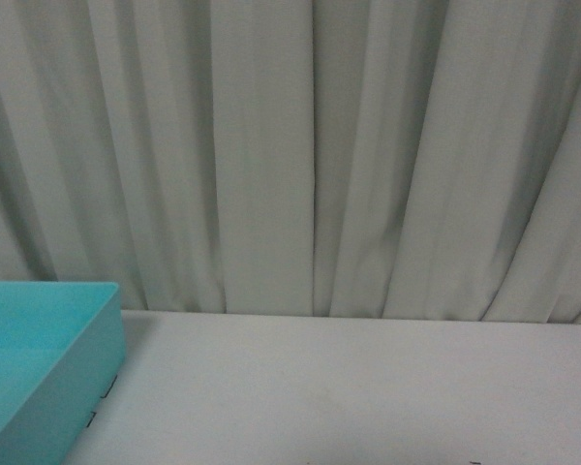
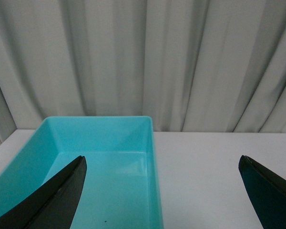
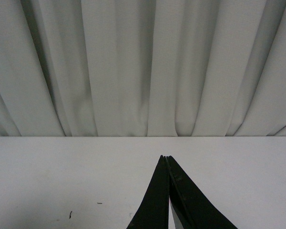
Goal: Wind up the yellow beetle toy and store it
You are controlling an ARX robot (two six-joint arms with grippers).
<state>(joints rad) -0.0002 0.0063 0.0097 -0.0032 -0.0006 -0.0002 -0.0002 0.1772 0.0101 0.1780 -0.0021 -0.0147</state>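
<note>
Plainly, you're at the start: the yellow beetle toy shows in no view. The turquoise bin (image 1: pixel 97 378) sits at the tabletop's (image 1: pixel 368 387) left edge, your left tool (image 2: pixel 162 160) spread wide facing it; your right tool (image 3: pixel 166 160) is pinched together, empty. Find the toy first.

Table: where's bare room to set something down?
Bare white table runs from the right wall of the teal bin to the frame's right edge, back to the curtain. The bin's floor looks bare too, in the left wrist view. Only the near-left corner is taken, by the bin.
</note>
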